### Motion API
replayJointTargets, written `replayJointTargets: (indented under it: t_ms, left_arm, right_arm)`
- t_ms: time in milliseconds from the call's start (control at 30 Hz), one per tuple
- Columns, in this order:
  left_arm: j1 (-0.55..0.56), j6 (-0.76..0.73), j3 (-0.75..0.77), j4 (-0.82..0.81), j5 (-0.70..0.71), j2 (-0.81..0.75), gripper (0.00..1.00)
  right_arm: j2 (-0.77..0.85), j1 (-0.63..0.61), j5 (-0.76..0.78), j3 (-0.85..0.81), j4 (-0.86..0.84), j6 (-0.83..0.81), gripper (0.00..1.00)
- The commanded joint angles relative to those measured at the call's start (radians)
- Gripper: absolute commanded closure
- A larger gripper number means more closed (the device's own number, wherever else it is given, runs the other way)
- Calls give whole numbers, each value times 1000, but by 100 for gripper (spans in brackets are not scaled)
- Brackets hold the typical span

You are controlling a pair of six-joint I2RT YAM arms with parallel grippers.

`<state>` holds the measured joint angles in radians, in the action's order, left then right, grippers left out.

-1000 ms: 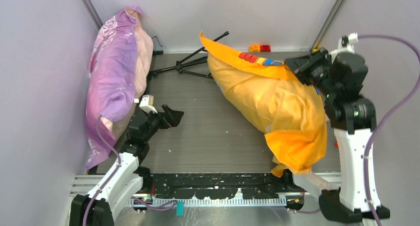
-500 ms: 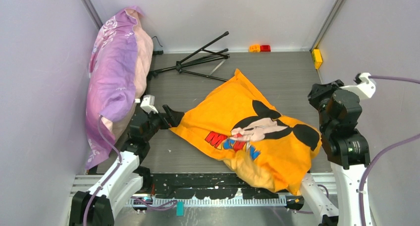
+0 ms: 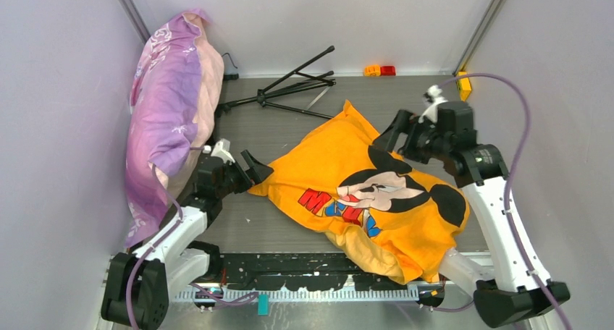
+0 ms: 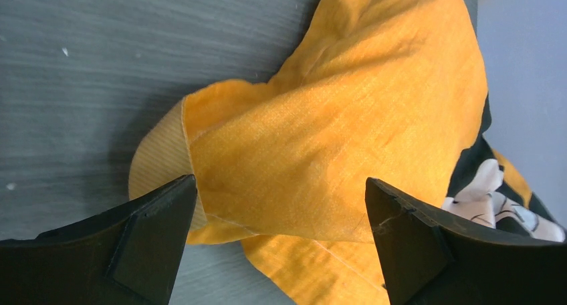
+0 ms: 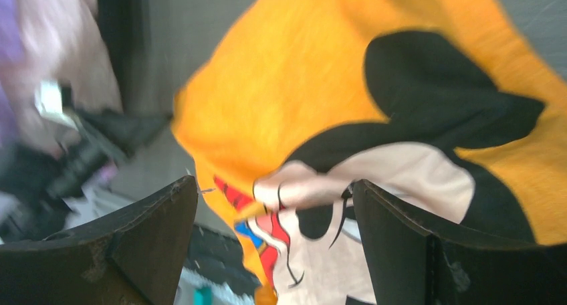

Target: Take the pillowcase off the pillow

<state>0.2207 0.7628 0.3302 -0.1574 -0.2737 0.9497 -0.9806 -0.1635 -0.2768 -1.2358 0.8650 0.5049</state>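
Dropped from its raised place on the right a second ago, the pillowcase [image 3: 326,163] is now spread face-up over the near right of the table [image 3: 289,221], the pillow judged hidden inside. At its left corner the left gripper [image 3: 257,171] is held wide open, astride the cloth; a deep bite on cloth alone is advised. The right gripper [image 3: 391,131], open and empty, is poised over the far edge.

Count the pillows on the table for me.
2: the pink-purple floral pillow leans against the left wall; the other lies mid-table, hidden inside the orange Mickey pillowcase. None else visible.
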Motion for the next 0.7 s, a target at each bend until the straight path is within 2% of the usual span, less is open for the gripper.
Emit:
replayJointTargets:
  t_ms: [0,133,333,367,467,667]
  left_arm:
    - [2,168,79,178,-98,43,0]
    - [2,170,150,369,-130,23,0]
    - [2,154,260,705,44,-151,0]
    - [3,157,263,738,65,-183,0]
    - [2,180,231,760,63,-257,1]
    - [3,288,92,617,-103,-271,11]
  right_arm:
    - [6,-304,52,7,108,-75,10]
    - [-40,-530,182,16,161,-62,9]
    - [-184,-794,346,-3,273,-71,10]
    - [-205,-831,355,-8,284,-73,13]
    - [-262,-914,347,-33,315,-81,24]
    - [-317,-1007,364,-71,330,-69,26]
